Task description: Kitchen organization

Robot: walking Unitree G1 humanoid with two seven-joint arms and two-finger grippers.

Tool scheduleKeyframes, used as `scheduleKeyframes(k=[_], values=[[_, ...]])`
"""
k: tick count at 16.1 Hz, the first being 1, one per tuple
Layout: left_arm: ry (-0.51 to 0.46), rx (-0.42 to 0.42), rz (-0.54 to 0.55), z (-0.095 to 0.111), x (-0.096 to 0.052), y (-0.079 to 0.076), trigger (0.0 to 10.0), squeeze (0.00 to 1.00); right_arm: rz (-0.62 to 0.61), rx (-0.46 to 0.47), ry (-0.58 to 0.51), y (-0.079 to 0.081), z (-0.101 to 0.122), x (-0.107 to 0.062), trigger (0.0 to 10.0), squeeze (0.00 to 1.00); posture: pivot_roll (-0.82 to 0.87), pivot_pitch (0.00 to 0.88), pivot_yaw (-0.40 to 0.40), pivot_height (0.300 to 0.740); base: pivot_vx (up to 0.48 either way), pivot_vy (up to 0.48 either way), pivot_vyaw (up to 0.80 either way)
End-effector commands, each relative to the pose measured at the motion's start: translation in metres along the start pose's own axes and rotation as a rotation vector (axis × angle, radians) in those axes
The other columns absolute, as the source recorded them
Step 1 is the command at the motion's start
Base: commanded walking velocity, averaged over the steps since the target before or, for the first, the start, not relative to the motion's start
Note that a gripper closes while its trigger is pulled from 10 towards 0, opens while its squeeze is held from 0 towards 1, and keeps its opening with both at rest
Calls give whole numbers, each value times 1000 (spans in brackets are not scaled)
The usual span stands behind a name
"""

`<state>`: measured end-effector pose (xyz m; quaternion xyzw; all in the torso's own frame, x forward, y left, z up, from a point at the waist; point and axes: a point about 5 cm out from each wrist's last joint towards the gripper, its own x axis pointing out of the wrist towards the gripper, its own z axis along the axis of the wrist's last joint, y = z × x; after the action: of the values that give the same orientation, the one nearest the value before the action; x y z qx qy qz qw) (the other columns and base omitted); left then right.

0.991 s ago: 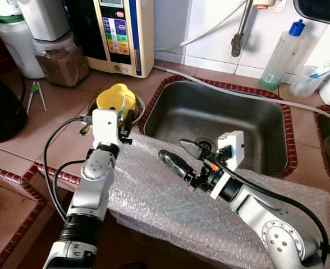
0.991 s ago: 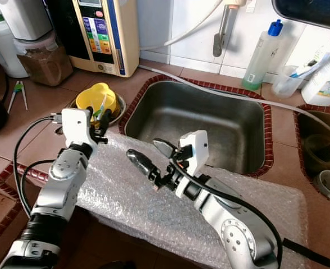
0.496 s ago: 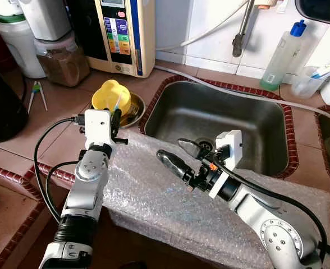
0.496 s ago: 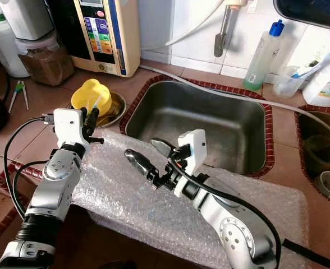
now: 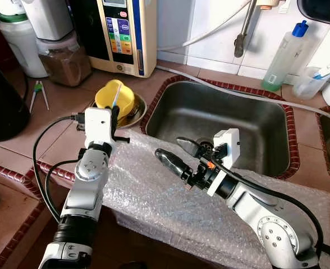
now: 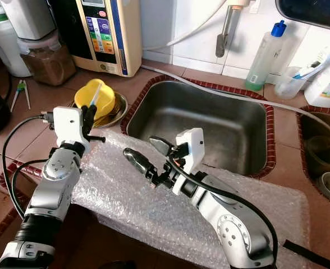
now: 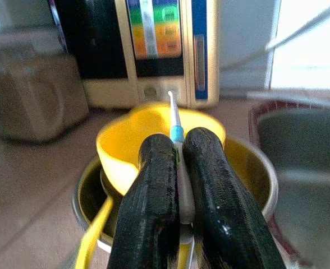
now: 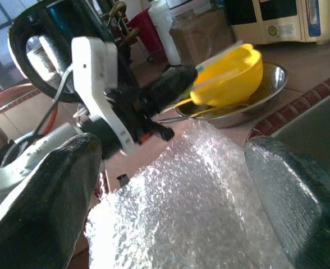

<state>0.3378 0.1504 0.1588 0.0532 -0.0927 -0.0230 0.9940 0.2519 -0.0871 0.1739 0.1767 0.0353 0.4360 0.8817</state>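
My left gripper (image 5: 114,114) is shut on a thin white utensil with a blue band (image 7: 175,122), which points up over a yellow bowl (image 5: 110,95). The yellow bowl lies tilted inside a steel bowl (image 5: 137,108) on the tiled counter, just left of the sink. In the left wrist view both black fingers (image 7: 154,168) pinch the utensil's stem, with the yellow bowl (image 7: 123,154) right behind. My right gripper (image 5: 174,153) hangs open above a sheet of bubble wrap (image 5: 154,196) at the counter's front edge, holding nothing. The right wrist view looks across at the left gripper (image 8: 170,84).
A steel sink (image 5: 221,120) lies behind the bubble wrap, with a hose (image 5: 255,96) along its back rim. A water machine (image 5: 123,33), a brown-filled jar (image 5: 64,56) and a black kettle (image 5: 2,101) stand at the left. A blue-capped bottle (image 5: 283,56) stands at the back right.
My left gripper has moved slightly to the left, still at the steel bowl, with the white utensil in it and now pointing higher. The right gripper has barely moved.
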Motion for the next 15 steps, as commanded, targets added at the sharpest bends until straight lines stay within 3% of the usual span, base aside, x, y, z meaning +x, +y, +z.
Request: scheduleKeyframes(k=[1, 4, 7, 11, 14, 15], values=[[-52, 20, 2, 9, -1, 0, 0, 0, 12, -20, 5, 1, 2, 1, 10000, 0, -19, 73, 16, 740, 0, 0, 0], [-143, -15, -20, 22, -3, -7, 0, 0, 63, -14, 12, 4, 3, 0, 10000, 0, -23, 73, 14, 740, 0, 0, 0], [-214, 11, -58, 33, -5, -15, 0, 0, 20, -29, -6, -2, 6, 0, 10000, 0, -29, 75, 9, 740, 0, 0, 0], [-314, 72, -283, 35, -15, -46, 0, 0, -46, 13, -140, -16, 32, 7, 10000, 0, -35, 67, 1, 740, 0, 0, 0], [-320, -25, -447, 36, -24, -69, 0, 0, -90, 135, -262, -30, 52, 5, 10000, 0, -31, 60, -5, 740, 0, 0, 0], [-333, -5, -493, 36, -27, -75, 0, 0, -98, 172, -284, -34, 54, 5, 10000, 0, -34, 57, -5, 740, 0, 0, 0]])
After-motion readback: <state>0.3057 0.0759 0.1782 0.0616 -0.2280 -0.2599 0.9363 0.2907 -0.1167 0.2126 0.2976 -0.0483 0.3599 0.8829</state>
